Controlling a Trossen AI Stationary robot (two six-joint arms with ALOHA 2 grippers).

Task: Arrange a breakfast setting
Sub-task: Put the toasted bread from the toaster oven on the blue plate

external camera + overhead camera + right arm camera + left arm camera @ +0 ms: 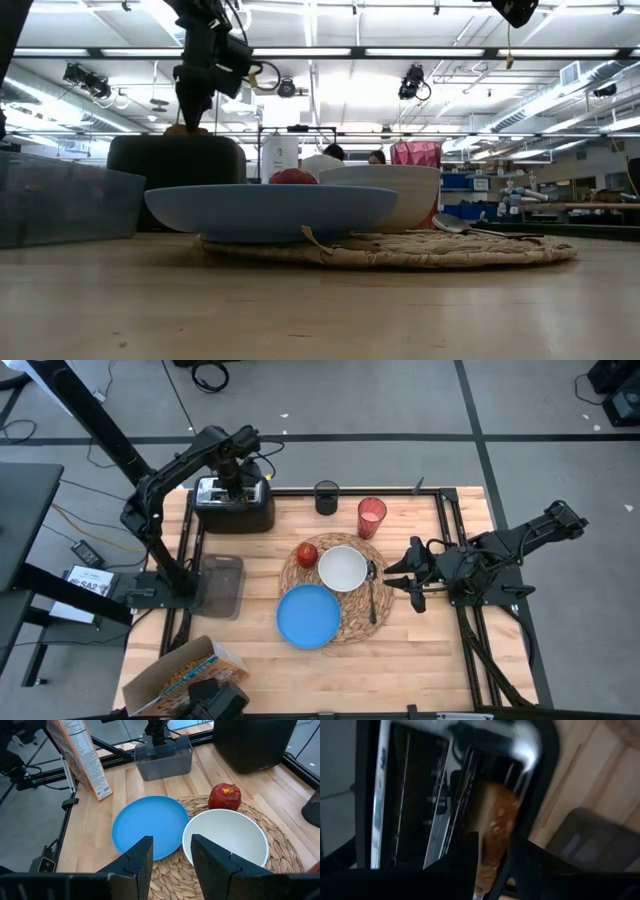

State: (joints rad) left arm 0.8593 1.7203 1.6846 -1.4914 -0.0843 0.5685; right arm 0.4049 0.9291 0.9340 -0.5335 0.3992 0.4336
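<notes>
At the desk's back-left corner, toaster (233, 503): one toast slice (492, 820), my left claw (492, 865) part open around it.
Bowl (343, 568): one, empty.
Right claw (170, 857): spread.

On your wooden table (420, 650) you've got a black toaster (233, 508) at the back, a dark cup (327, 497) beside it, a grey bin (221, 585), and a cereal box (180, 672) standing near the front.

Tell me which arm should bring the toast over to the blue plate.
Left. The left gripper is at the toaster, its fingers either side of the toast slice in the slot. The right gripper hovers open beside the placemat, far from it.
</notes>
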